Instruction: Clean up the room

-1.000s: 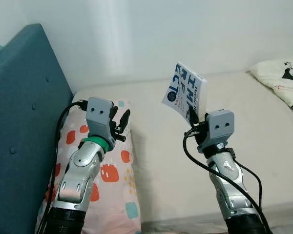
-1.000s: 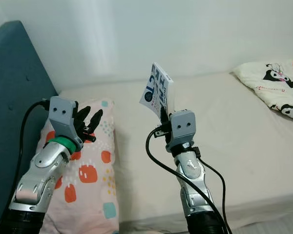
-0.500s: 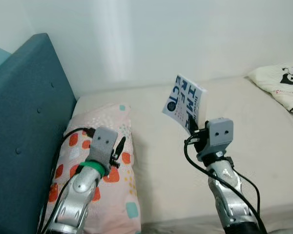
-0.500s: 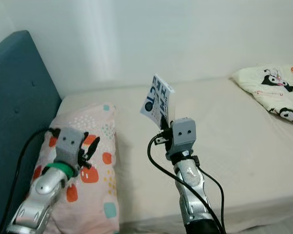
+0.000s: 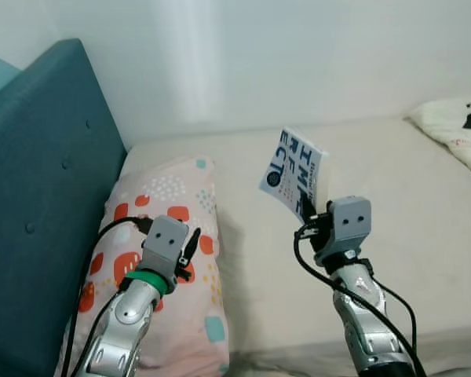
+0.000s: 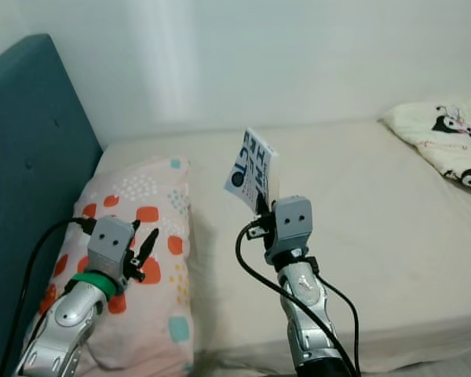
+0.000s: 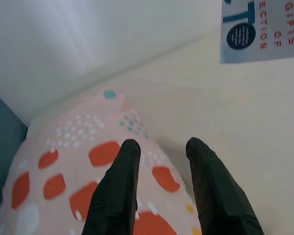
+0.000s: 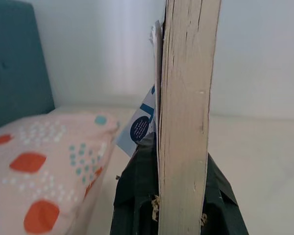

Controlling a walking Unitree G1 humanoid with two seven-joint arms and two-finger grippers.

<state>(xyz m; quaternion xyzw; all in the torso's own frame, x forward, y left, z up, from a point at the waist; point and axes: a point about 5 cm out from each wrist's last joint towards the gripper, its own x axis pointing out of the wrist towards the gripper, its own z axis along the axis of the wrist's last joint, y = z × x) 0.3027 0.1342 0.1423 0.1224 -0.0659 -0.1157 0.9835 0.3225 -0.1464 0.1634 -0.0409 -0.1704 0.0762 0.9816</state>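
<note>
Book (image 5: pixel 295 170) with a white and blue cover stands upright in my right end effector (image 5: pixel 308 206), pinched at its lower edge by the two black fingers and held in the air above the bare mattress (image 5: pixel 424 236), between the spotted pillow (image 5: pixel 169 196) on my left and a cartoon-print pillow (image 5: pixel 455 129) far off to my right. My left end effector (image 5: pixel 190 248) hovers low over the spotted pillow, its fingers (image 7: pixel 120 186) parted with nothing between them. The grip on the book is narrow and low, so I judge the tall, top-heavy volume could pivot or slip out if my wrist tilts or I walk with a jolt; it would then fall onto the mattress, undoing the pickup. A second ago my left arm was raised level with the right; it has since dropped toward the pillow, while the book has kept its upright pose. The headboard (image 5: pixel 39 181) sits larger in view, which I put down to my head turning
</note>
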